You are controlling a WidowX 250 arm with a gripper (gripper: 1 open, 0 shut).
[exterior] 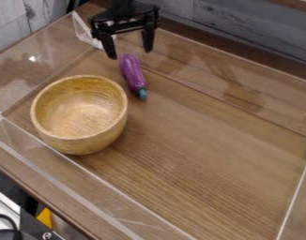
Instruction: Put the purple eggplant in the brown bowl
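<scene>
The purple eggplant (133, 75) lies on the wooden table, its teal stem tip pointing toward the front right, just right of the brown bowl (79, 113). The bowl is round, light wood with a honey-yellow inside, and nothing lies in it. My black gripper (127, 39) hangs pointing down just behind the eggplant, near the back wall of the enclosure. Its two fingers (108, 42) stand wide apart with nothing between them, and their tips are slightly above and behind the eggplant's far end.
Clear acrylic walls (43, 52) surround the wooden table on all sides. A grey plank wall (243, 19) runs behind. Bare tabletop (206, 150) stretches to the right and front of the bowl.
</scene>
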